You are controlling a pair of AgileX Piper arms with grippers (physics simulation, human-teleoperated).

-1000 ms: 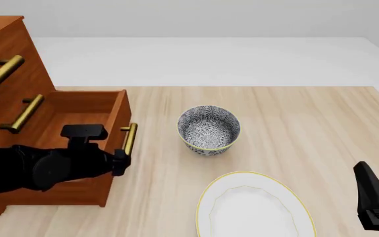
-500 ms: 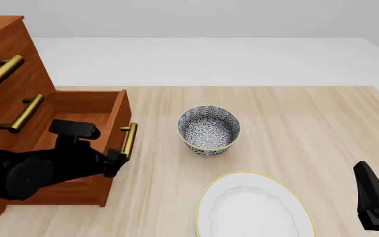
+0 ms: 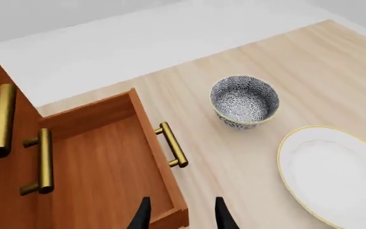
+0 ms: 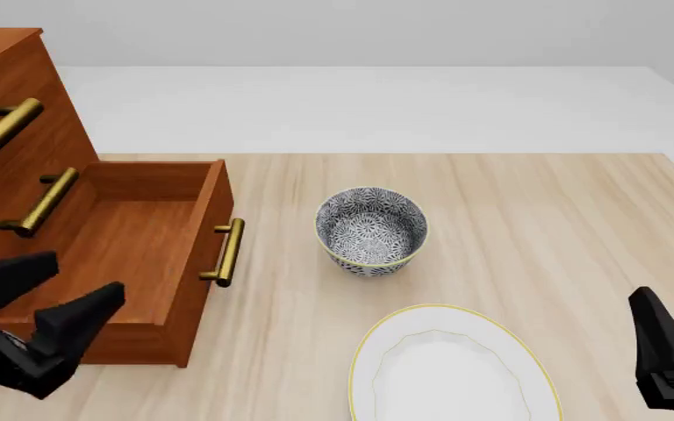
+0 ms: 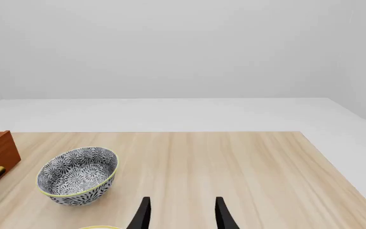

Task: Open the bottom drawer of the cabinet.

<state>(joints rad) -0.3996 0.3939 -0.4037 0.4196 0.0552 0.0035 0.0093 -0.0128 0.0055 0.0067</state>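
A light wood-grain tabletop (image 4: pixel 548 210) is shown, bordered at its far edge by a plain white surface. A round bowl (image 4: pixel 371 231) is seen standing upright near the middle of the tabletop; it is patterned in dark blue and white inside and out and finished with a thin yellow rim. A white plate (image 4: pixel 452 368) with a yellow rim is seen lying flat nearer the camera, slightly to the right of the bowl and apart from it. The plate is cut off by the lower frame edge.

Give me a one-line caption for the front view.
Bottom drawer pulled open, left gripper open nearby, bowl and plate alongside.
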